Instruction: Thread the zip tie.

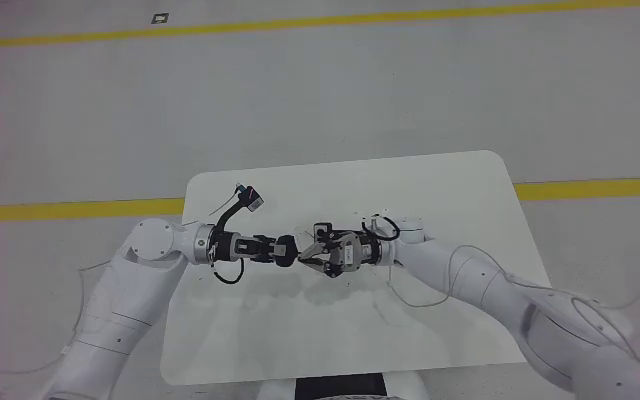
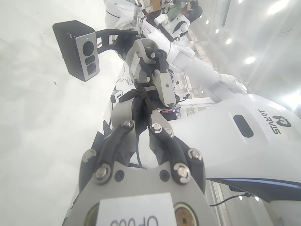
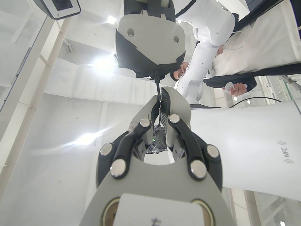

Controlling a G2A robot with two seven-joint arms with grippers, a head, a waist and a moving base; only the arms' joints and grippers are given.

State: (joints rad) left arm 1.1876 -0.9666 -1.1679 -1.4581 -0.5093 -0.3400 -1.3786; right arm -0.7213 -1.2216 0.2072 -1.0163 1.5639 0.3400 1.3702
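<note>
- Nearly tip to tip, left hand point(image 1: 287, 249) and right hand point(image 1: 306, 257) hang over the white tabletop point(image 1: 420, 190).
- Both clamp one thin black plastic zip tie point(image 3: 158, 90).

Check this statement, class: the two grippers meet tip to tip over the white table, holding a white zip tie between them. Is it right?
Not quite: the zip tie is black, not white, as the right wrist view shows. The rest stands: the left gripper and the right gripper meet tip to tip over the white table, holding it between them.
</note>
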